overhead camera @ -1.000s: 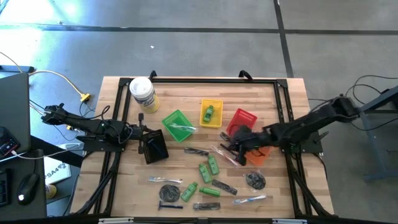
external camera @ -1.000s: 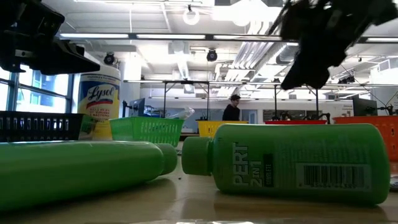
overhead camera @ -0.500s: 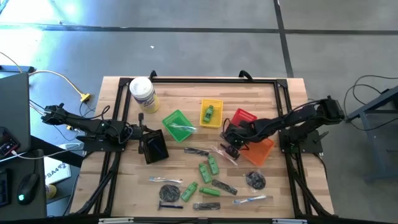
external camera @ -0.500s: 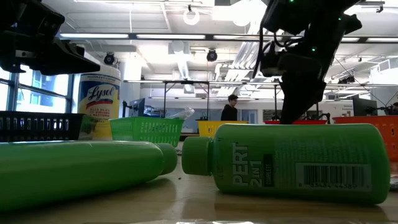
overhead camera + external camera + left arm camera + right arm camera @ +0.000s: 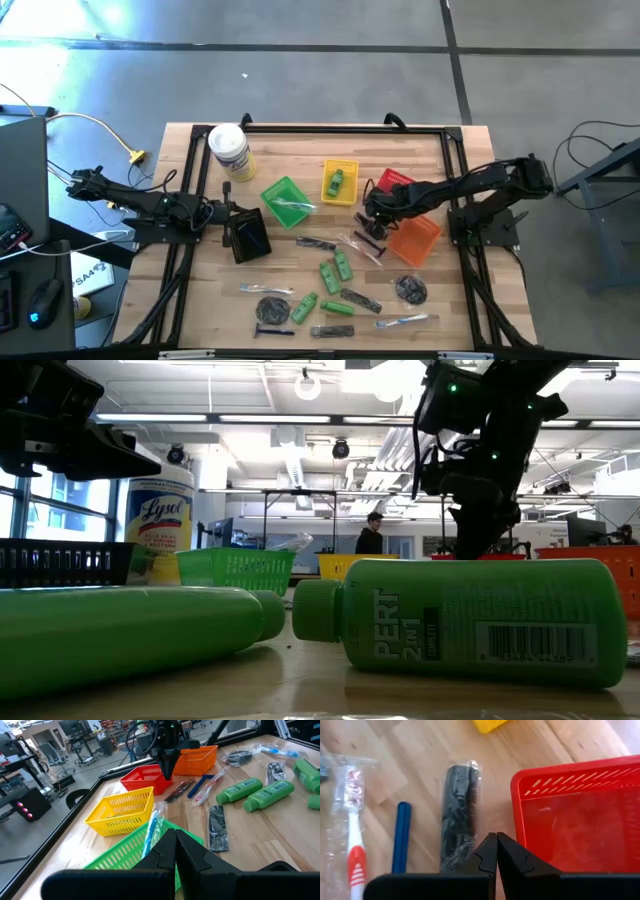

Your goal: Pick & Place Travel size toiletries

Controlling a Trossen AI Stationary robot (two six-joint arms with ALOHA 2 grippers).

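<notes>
Right now the right gripper (image 5: pixel 372 215) hangs low with its fingers pinched together on nothing, tip just off the near corner of the red basket (image 5: pixel 580 815). Directly under its nose lies a wrapped black comb (image 5: pixel 460 815), with a blue stick (image 5: pixel 401 836) and a red-handled toothbrush (image 5: pixel 351 845) just beyond it. To my eye the comb is the target, so the fingers need to part first, then come down astride its narrow width, clear of the basket wall.

The red basket beside the claw looks bare. Just past it, the yellow basket (image 5: pixel 339 182) holds one green bottle (image 5: pixel 337 181); farther off, the green basket (image 5: pixel 283 200) holds a clear-wrapped piece. An orange basket (image 5: pixel 413 240) sits behind the claw. The left gripper (image 5: pixel 175 855), also clenched and empty, waits well away near the green basket.
</notes>
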